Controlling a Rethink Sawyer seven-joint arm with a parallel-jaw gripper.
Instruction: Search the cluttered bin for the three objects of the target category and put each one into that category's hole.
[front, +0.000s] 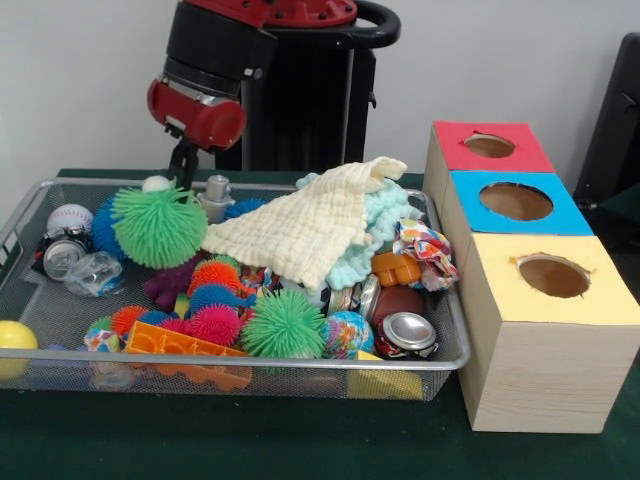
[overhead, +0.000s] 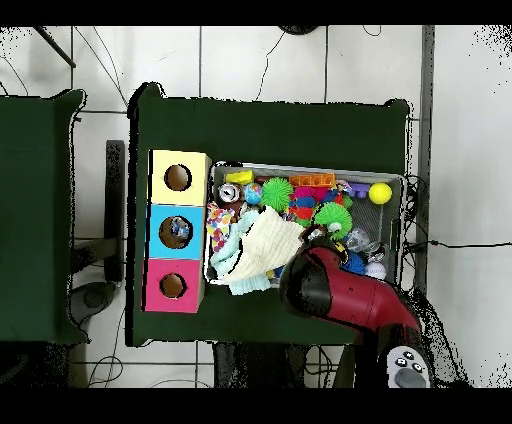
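A: Mesh bin (front: 452, 300) on the green tabletop (front: 300, 440), packed. Far left, a yellow ball (front: 14, 337) against the wall, a baseball (front: 68, 217) behind it, a can (front: 62, 256) just below the baseball.

B: Next over?

A: Big green spiky ball (front: 160, 226), blue one half hidden behind it. Orange and pink spiky balls (front: 213, 322) in the middle, an orange block (front: 186, 343) at the front wall, another green spiky ball (front: 284, 324) right of it.

B: Cloth?

A: Cream cloth (front: 305, 225) draped over the centre pile, a teal one (front: 375, 235) under it. A patterned rag (front: 428, 250) at the right wall, and a dented can (front: 408, 333) in the front right corner.

B: Holes?

A: Wooden box (front: 535, 375) touching the bin's right wall. Three tops: red (front: 490, 146) farthest, blue (front: 516, 202) middle, yellow (front: 553, 276) nearest. Overhead shows something inside the blue hole; can't tell what.

B: Target category?

A: Can't tell which one. Everything else sits in the bin.

B: Gripper?

A: Arm (front: 215, 75) hangs over the bin's back left. Gripper (front: 182, 160) sits just behind the big green ball, mostly hidden. Can't tell how wide it is or if it holds anything.
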